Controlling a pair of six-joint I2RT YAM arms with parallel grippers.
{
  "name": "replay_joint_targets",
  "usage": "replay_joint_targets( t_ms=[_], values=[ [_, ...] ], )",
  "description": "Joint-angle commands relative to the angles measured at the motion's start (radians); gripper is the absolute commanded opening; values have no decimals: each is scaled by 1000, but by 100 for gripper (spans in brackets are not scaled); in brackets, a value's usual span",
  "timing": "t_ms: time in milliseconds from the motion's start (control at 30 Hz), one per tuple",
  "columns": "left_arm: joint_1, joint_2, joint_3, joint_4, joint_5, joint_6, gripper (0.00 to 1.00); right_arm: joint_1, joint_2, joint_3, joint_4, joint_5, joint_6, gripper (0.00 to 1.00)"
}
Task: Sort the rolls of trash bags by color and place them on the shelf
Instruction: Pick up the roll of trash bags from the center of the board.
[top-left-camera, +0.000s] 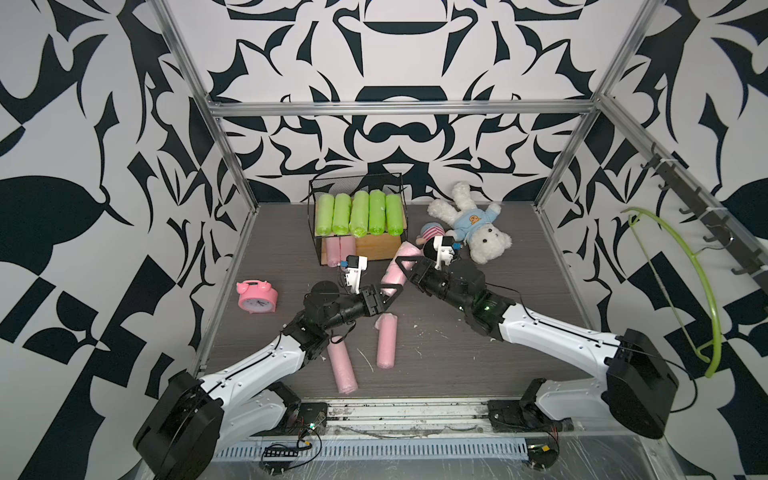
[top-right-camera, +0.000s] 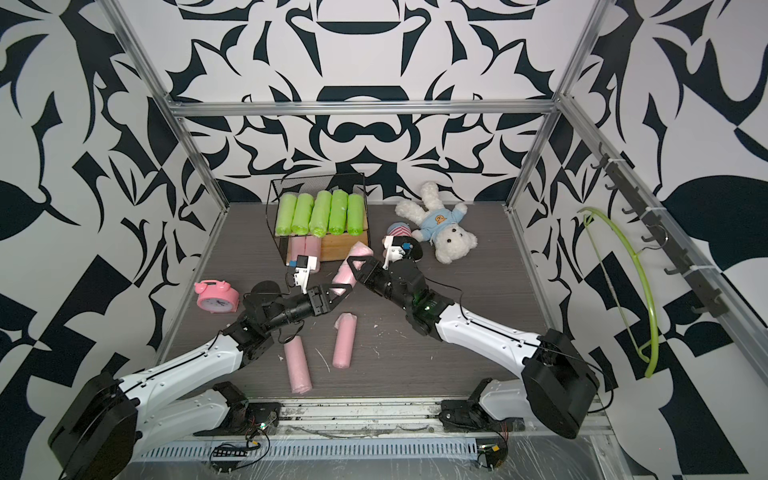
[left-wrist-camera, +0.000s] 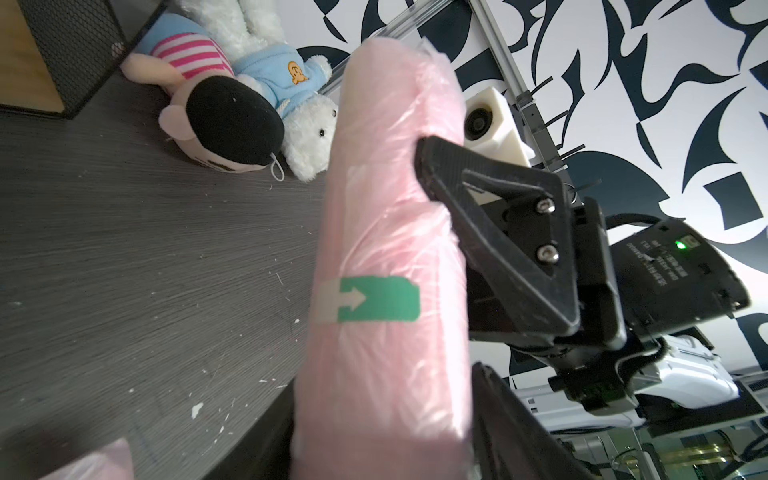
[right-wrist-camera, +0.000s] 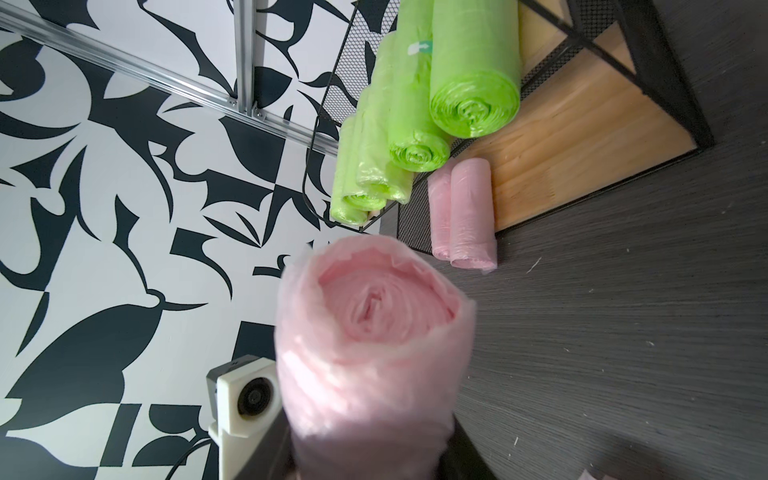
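Crinkly, film-wrapped pink roll (left-wrist-camera: 386, 232)

You have 5 green rolls (top-left-camera: 360, 212) and 5 pink rolls (top-left-camera: 386, 340). You can see 1 shelf (top-left-camera: 376, 246), 1 pink clock (top-left-camera: 257, 296), 2 soft toys, 1 bear (top-left-camera: 473, 222) and 1 doll (top-left-camera: 430, 233), 1 green hanger (top-left-camera: 706, 291) and 2 robot arms (top-left-camera: 257, 365).

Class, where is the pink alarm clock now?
In a top view, the pink alarm clock stands on the left side of the table, beside the left arm, left of the shelf.
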Motion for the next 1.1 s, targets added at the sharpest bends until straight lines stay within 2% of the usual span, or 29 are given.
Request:
replay_joint_targets(
  t_ms=[0,133,467,533,600,700,833,933,1067],
  values=[
    [0,0,17,35,-41,21,68,-3,-16,49,95,-20,21,41],
    [-1,-9,10,43,-69,31,67,-4,-22,43,98,-17,23,40],
    [1,-38,-12,51,-93,78,42,-11,-15,34,82,-24,17,42],
    [1,-43,-4,9,-100,109,37,-16,-17,39,48,-23,0,49],
    [1,-52,0,-36,-119,139,34,-23,-22,36,27,-24,-17,61],
    [1,-69,0,-120,-169,205,33,-49,-35,33,-26,-37,-36,70],
    [1,-68,7,-231,-262,306,33,-84,-80,7,-91,-25,-90,89],
    [1,-41,36,-329,-376,387,30,-92,-129,4,-186,26,-172,92],
    [1,41,79,-376,-523,476,30,-92,-184,18,-310,100,-283,93]
  ],
)
